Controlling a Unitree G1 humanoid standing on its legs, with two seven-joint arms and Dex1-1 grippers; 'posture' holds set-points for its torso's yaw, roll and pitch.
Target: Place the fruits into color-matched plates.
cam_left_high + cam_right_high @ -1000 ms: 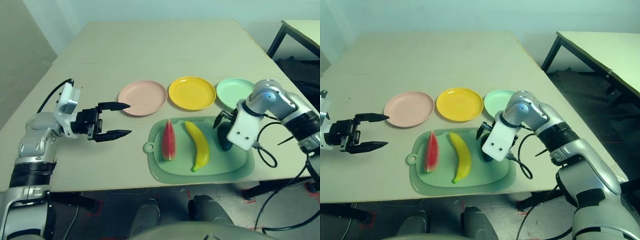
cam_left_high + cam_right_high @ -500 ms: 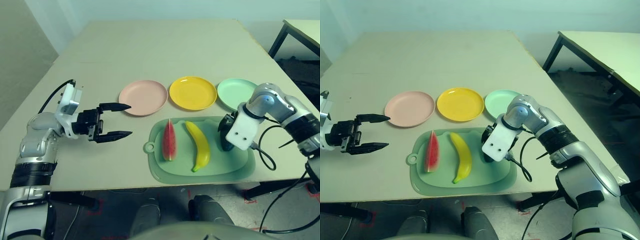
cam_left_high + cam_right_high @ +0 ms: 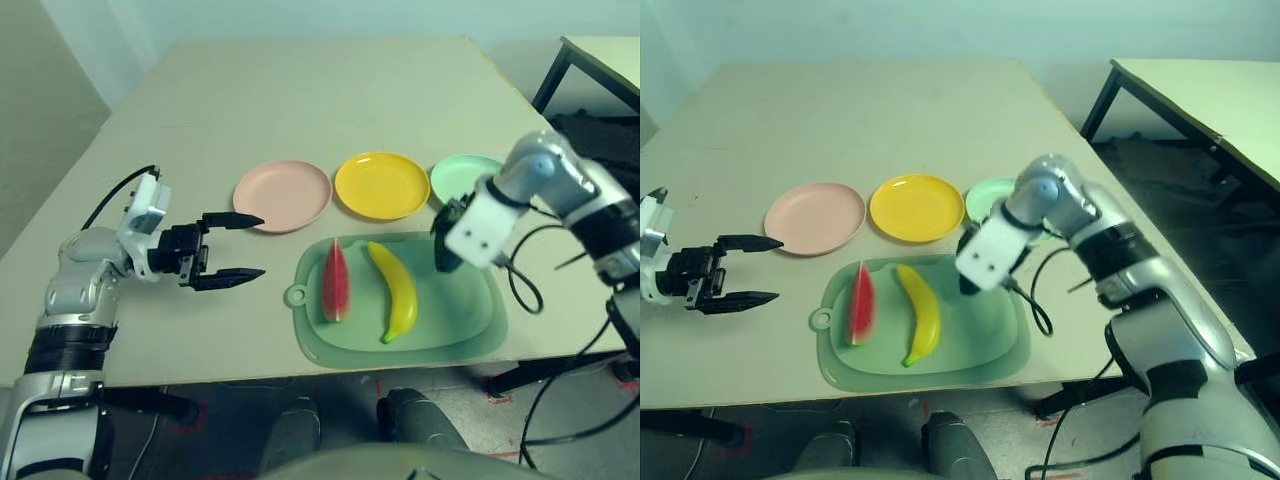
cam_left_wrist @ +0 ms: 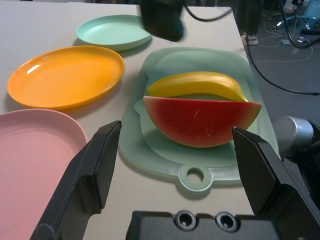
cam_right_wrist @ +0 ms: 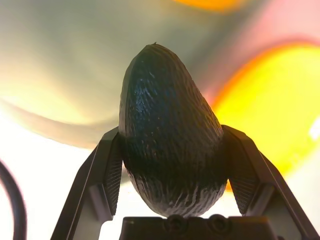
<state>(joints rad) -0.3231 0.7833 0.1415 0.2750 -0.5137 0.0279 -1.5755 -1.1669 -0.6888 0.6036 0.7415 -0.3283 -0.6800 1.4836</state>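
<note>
Head view: left claw [image 3: 228, 247] spread wide, holding nothing, poised over the bare surface [image 3: 300, 110] near the pink plate [image 3: 283, 195]. Yellow plate [image 3: 383, 185] and mint plate [image 3: 462, 178] lined up beside it. Watermelon wedge [image 3: 335, 281] and banana [image 3: 393, 290] lying side by side on the green mat [image 3: 470, 320]. Right claw [image 3: 447, 247] raised above the mat's right part.

Left wrist view: wedge straight ahead, banana just behind.

Right wrist view: clenched on the dark avocado [image 5: 167, 150] — both fingers [image 5: 107, 175] pressed to its sides.

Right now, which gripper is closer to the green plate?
Right. The right gripper, shut on the avocado, hangs just in front of the green plate. The left gripper, open, sits far across the table, beyond the pink plate.
</note>
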